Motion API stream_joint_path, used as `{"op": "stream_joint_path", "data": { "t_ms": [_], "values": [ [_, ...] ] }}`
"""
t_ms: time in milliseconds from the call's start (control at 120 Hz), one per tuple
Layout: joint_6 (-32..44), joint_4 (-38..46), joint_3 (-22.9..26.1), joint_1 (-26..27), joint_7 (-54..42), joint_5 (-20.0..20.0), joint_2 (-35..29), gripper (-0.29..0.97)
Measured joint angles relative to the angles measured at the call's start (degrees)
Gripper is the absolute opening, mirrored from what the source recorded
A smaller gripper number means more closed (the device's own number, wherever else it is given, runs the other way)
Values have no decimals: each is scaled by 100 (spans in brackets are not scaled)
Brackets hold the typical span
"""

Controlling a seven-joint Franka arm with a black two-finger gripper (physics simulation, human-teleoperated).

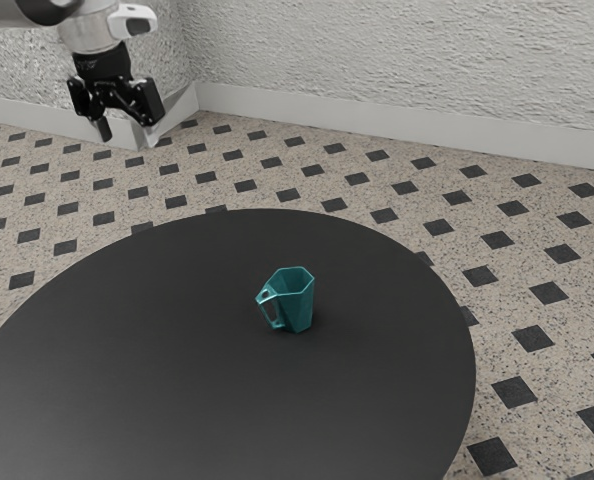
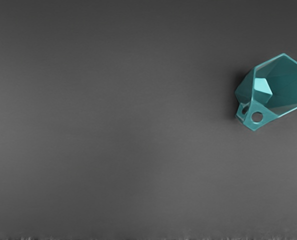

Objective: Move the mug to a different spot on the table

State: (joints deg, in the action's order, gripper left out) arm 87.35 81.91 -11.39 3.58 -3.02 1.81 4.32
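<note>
A teal faceted mug (image 1: 287, 298) stands upright near the middle of the round black table (image 1: 127, 360), its handle turned toward the exterior view's left. My gripper (image 1: 122, 122) hangs high above the floor at the exterior view's upper left, far from the mug, open and holding nothing. From the wrist view I look straight down into the mug (image 2: 274, 90), which sits well off to one side of the hand on the dark tabletop (image 2: 113, 125); its handle with two holes points toward the view's lower edge.
The table's curved edge (image 1: 447, 300) runs well away from the mug on the exterior view's right. A tiled floor (image 1: 517, 210) and a white textured wall (image 1: 397, 50) surround the table.
</note>
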Motion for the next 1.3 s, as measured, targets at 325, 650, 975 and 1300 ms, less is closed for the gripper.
{"op": "stream_joint_path", "data": {
  "t_ms": [325,650,975,1300],
  "values": [
    [-17,76,-56,49,-52,-49,-40,66],
    [1459,1691,-59,539,-3,-38,132,66],
    [2764,2180,-56,726,-943,66,642,66],
    [3427,2587,-57,896,-1710,334,983,66]
  ]
}}
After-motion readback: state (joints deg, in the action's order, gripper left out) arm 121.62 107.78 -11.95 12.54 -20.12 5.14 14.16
